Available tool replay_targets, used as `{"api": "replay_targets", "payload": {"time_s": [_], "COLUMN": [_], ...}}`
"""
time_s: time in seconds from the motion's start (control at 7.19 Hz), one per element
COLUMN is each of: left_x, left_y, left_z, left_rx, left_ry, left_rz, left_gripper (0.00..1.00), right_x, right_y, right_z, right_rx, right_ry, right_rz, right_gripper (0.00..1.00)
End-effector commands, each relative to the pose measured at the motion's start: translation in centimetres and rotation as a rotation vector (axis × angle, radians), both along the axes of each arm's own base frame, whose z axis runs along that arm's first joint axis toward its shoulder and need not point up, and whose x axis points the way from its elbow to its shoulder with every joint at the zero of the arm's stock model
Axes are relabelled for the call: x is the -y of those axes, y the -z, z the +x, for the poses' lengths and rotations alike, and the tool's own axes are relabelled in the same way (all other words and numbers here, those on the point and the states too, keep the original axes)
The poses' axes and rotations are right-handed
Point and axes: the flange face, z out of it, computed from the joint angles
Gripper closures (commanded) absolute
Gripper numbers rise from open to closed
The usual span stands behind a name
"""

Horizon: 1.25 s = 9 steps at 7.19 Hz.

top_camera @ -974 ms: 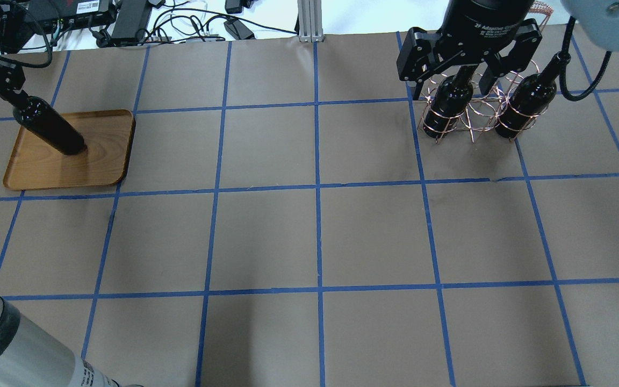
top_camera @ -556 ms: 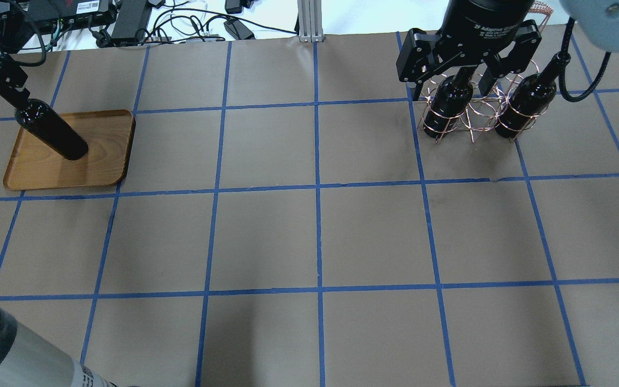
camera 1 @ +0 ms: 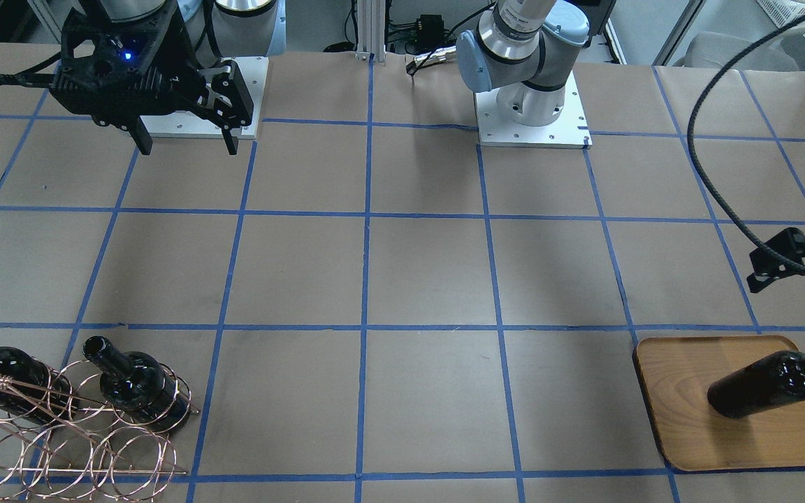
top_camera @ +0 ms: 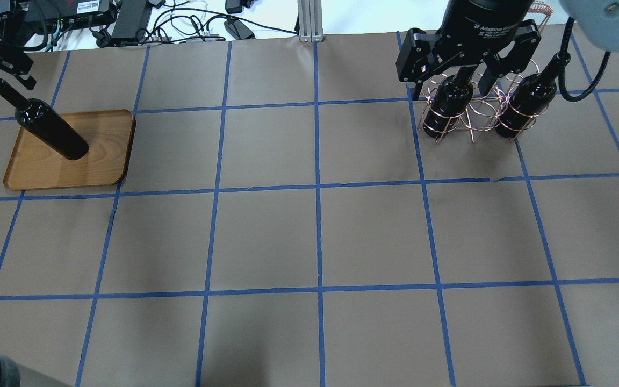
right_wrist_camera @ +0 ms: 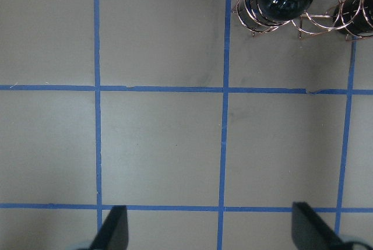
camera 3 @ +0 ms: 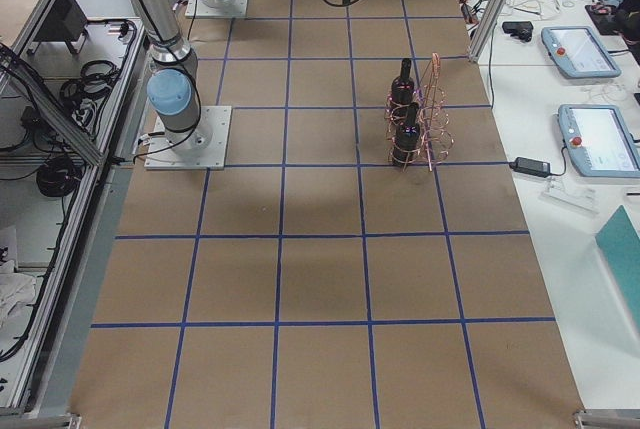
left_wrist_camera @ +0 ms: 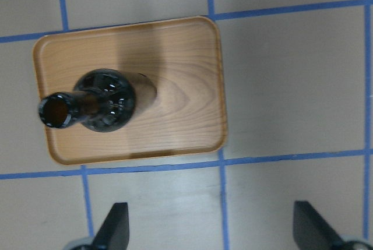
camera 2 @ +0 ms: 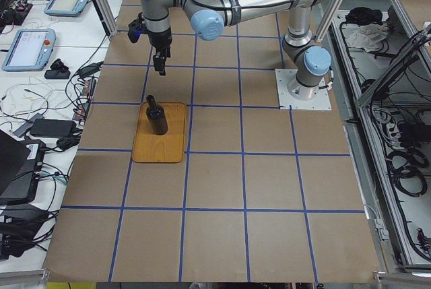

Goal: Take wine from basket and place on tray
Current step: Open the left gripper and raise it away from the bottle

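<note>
Okay, front-facing view first: got one glossy near-black glass wine bottle (camera 1: 766, 386) standing upright on the flat light-brown wooden tray (camera 1: 675, 426), base roughly mid-tray. Catches the left gripper (camera 1: 790, 267) only partly at the frame edge, up and clear of the bottle neck. Shows the right gripper (camera 1: 187, 147) hanging high, spread wide, nothing in it. Also got two more dark bottles (camera 1: 130, 383) sitting upright in the rose-gold wire ring basket (camera 1: 95, 454).

Overhead next: same layout. Puts the left gripper just past the bottle's mouth, spread apart and gripping nothing. Puts the right gripper in front of the basket, wide open too.

Left side view: left gripper above the bottle, not touching.

Right side view: basket with its two bottles near the table's operator side.

Left wrist cam: looks straight down on the bottle's open mouth with the tray underneath. Fingertips (left_wrist_camera: 116, 229) far apart at the bottom edge, only brown table with blue tape grid (left_wrist_camera: 280, 87) between.

Right wrist cam: same wide spread, empty, with basket and bottles up in the top right corner.
</note>
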Motion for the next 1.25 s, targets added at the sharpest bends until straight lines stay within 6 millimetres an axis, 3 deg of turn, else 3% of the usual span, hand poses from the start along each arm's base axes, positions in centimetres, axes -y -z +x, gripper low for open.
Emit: {"api": "replay_targets", "payload": {"time_s": [0.0, 0.14, 0.28, 0.42, 0.56, 0.7, 1.11], "left_x": [-3.2, -5.2, -6.4, -7.9, -9.6, -10.6, -10.8], "left_y": [-3.6, -4.8, -4.4, -3.6, -3.7, -3.6, -3.1], "left_z": [-11.5, -16.9, -21.0, -23.8, -24.7, -24.5, -24.0], "left_rx": [-0.02, -0.031, -0.028, -0.033, -0.031, -0.029, -0.032], "left_ry": [-0.082, -0.104, -0.037, 0.003, 0.023, 0.018, 0.011], "left_rz": [-0.031, -0.027, -0.018, -0.001, 0.0, 0.004, 0.01], "left_gripper": [0.0, 0.0, 0.0, 0.0, 0.0, 0.0, 0.0], "right_x": [0.0, 0.0, 0.0, 0.0, 0.0, 0.0, 0.0], "right_y": [0.0, 0.0, 0.0, 0.0, 0.0, 0.0, 0.0], "right_z": [0.0, 0.0, 0.0, 0.0, 0.0, 0.0, 0.0], "right_rx": [0.0, 0.0, 0.0, 0.001, 0.001, 0.0, 0.0], "right_ry": [0.001, 0.001, 0.001, 0.001, 0.001, 0.001, 0.001], "right_rz": [0.0, 0.0, 0.002, 0.002, 0.002, 0.002, 0.002], "right_gripper": [0.0, 0.0, 0.0, 0.0, 0.0, 0.0, 0.0]}}
